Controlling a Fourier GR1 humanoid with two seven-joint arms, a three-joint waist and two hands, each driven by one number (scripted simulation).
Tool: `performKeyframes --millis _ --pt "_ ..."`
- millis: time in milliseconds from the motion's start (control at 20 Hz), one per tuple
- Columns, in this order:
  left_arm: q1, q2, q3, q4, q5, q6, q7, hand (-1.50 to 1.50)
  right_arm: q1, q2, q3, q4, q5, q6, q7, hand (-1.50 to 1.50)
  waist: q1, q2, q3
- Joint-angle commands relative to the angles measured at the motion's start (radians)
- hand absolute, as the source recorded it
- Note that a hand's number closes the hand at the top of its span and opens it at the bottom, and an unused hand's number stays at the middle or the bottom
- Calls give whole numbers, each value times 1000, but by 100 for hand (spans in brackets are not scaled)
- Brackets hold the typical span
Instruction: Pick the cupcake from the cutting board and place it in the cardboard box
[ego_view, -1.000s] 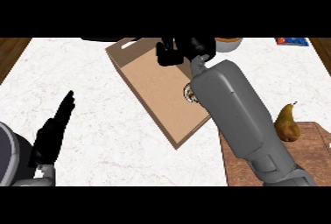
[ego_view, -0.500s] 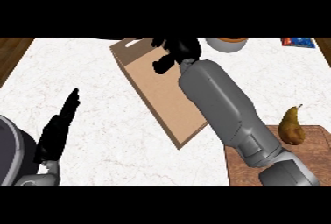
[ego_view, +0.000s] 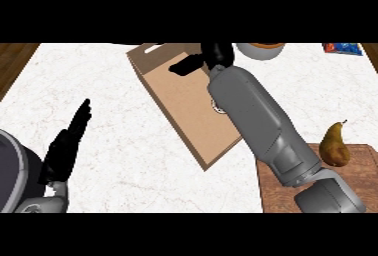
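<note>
Right hand (ego_view: 212, 54) over cardboard box (ego_view: 173, 100) — grasp unclear (forearm (ego_view: 251, 115) intrudes); pear (ego_view: 334, 146) apparently on cutting board (ego_view: 284, 192).

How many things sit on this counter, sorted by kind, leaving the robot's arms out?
Cardboard box: 1
Cutting board: 1
Pear: 1
Bowl: 1
Blue packet: 1
Pale round item on the box, half hidden by the forearm: 1
Total: 6
</note>
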Motion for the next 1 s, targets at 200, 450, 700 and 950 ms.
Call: performKeyframes --millis 200,450,700,950 --pt "35 5 20 -14 6 4 -10 0 54 -3 -227 -59 -203 -95 -225 -150 -30 -6 1" --pt "50 -18 -4 -44 -21 27 29 0 84 -130 -321 -71 -260 -67 -257 -150 -47 -12 1" --pt "98 12 28 -74 8 -2 21 0 193 -249 -383 -128 -305 -22 -297 -150 -59 -18 1" --pt "95 24 44 -57 9 -11 -15 0 284 -395 -445 -166 -383 176 -337 -150 -60 -17 0"
